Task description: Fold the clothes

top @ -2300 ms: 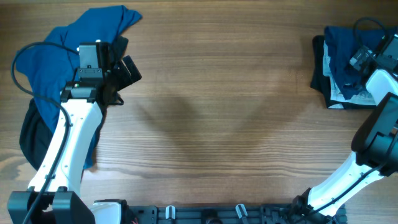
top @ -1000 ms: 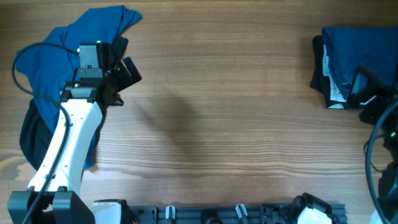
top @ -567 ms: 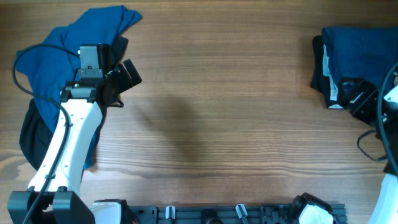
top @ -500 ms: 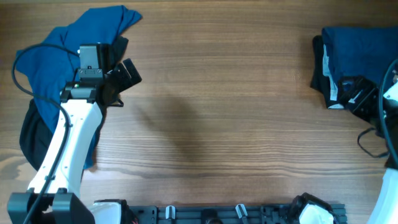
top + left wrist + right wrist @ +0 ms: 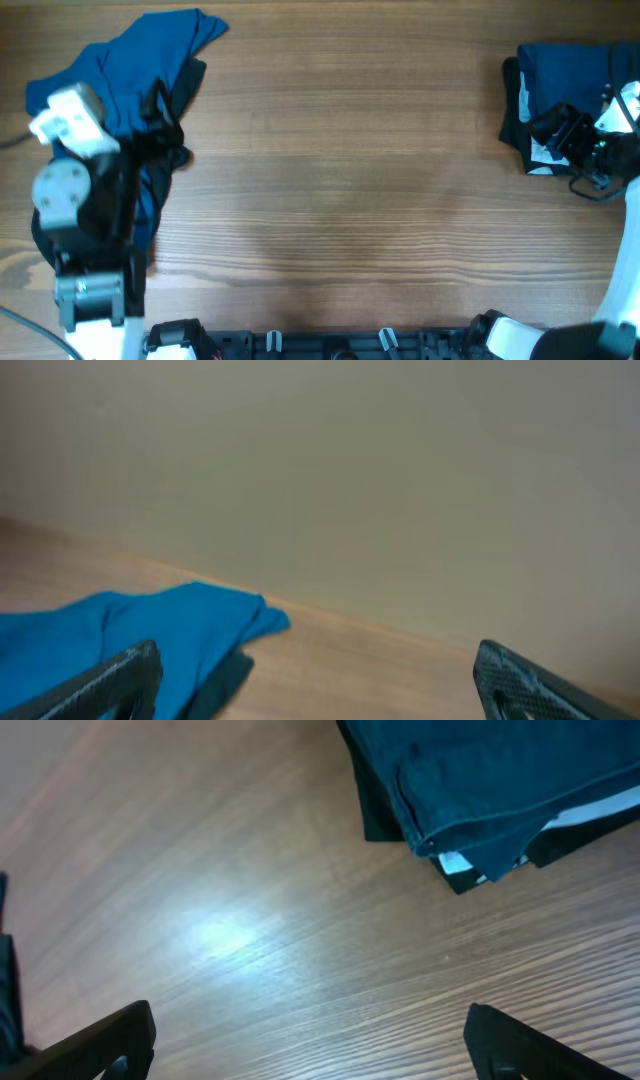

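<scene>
Diagonally, blue top (image 5: 125, 50), tip far-right.

- No text, label, brand, number or sign can be read in any view.
- On the white strip (image 5: 456, 862) within the folded clothes (image 5: 500, 770), no lettering can be made out.

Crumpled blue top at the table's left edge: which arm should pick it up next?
Left, probably. The left gripper is open next to the blue top, which shows at the lower left, beyond its left finger, in the wrist view. The right gripper sits across the table by the folded stack.
</scene>
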Motion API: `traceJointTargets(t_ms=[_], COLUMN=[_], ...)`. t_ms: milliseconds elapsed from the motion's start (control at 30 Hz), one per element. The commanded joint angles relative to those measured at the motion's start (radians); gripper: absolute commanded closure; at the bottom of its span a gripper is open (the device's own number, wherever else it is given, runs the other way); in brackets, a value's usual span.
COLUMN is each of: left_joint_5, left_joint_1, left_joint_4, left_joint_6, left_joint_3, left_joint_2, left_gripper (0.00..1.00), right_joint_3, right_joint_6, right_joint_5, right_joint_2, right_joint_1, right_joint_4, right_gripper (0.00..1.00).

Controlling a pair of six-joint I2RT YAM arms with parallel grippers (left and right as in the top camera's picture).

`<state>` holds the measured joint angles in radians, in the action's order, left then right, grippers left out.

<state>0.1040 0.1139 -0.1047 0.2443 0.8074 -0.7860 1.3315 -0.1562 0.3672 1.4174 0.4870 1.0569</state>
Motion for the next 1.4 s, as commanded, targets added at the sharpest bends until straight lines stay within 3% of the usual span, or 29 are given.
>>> traceJointTargets(t_ms=[0,167,300,800,1000,1367], left_joint_5=[0.079,0.139,0.150,0.135,0.122,0.108], left_joint_1=[0.007,0.007,0.007,0.006,-0.019,-0.022], left_joint_4=[0.051,0.252,0.327,0.228,0.042,0.047], left_joint_6=[-0.031,-0.027,-0.027,-0.028,-0.028,-0.028], left_joint_3=[-0.177,-0.472,-0.623,-0.801,-0.801,-0.801], left_joint_2=[0.128,0.303,0.409,0.623,0.681,0.784], left_gripper=[0.00,0.00,0.00,0.00,0.00,0.00], right_joint_3=[0.003,0.003,0.003,0.003,0.003,0.003], right_joint_6=[-0.003,-0.003,-0.003,-0.003,-0.003,-0.003], right_joint_5=[0.019,0.019,0.019,0.018,0.019,0.019], right_joint_2=[0.073,0.162,0.190,0.196,0.196,0.196], right_joint_1=[-0.003,-0.003,-0.003,-0.003,-0.003,-0.003], right_joint_4=[-0.014,-0.089,-0.154,-0.212,-0.212,-0.212], right_gripper=[0.00,0.00,0.00,0.00,0.00,0.00])
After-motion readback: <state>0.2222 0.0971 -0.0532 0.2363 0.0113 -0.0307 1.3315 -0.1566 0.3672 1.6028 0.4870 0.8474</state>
